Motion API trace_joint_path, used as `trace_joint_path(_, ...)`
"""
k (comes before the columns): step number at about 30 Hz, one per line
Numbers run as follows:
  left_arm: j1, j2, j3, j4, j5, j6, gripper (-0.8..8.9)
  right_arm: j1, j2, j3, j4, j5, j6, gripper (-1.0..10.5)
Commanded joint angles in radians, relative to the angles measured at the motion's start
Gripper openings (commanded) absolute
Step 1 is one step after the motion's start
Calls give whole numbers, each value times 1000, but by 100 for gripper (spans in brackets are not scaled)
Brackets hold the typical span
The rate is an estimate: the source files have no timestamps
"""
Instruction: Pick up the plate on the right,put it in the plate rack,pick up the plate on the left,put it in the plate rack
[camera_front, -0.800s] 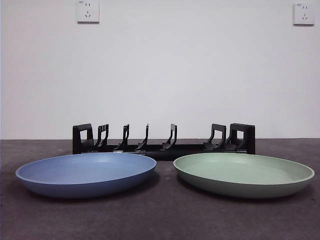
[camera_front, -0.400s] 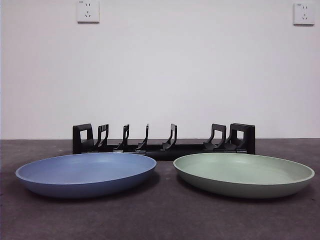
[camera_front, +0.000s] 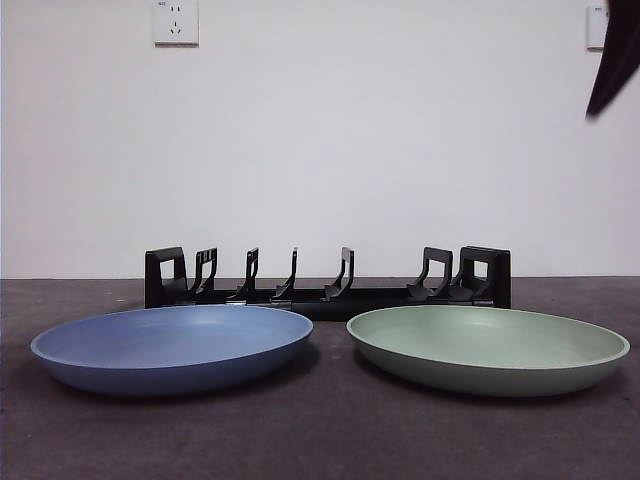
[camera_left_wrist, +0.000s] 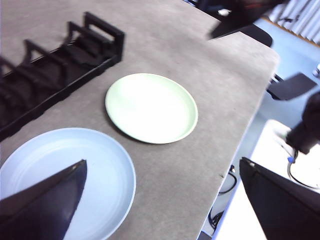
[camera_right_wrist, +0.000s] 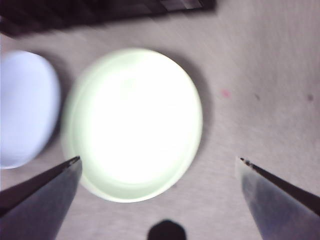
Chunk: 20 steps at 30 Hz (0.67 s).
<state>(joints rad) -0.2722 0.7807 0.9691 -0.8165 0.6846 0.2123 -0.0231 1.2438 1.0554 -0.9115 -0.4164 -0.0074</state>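
Behind the grey table (camera_front: 320, 440) we are seeing a white wall (camera_front: 380, 150) with a socket (camera_front: 176, 22); the plate rack (camera_front: 327, 279) is sitting at the back, nothing in its prongs; the blue plate (camera_front: 172, 347) is lying in front on the left and the green plate (camera_front: 488, 348) on the right, apart; our right gripper (camera_right_wrist: 157, 160) is hanging above the green plate with jaws spread wide; our left gripper (camera_left_wrist: 162, 165) is waiting above the blue plate, also spread.
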Motion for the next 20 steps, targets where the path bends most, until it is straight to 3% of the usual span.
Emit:
trace_joint_path(1,-17,8,1,27,4,28,628,24,109,0,15,37,8,531)
trace_joint_path(5,-42,25,1,45,4,29,629,80,263,0,61,58,8,531)
trace_joint_path(9,-56,41,1,47,3,29,628,125,336,0,109,134,8,523)
trace_joint_path(11,-63,48,1,47,4,29,629,140,365,0,126,159,8,459)
trace_joint_path(14,-79,53,1,47,4,40,629,148,397,0,149,160,8,404)
trace_joint_path(20,-114,56,1,47,3,72,629,148,445,0,167,163,8,396)
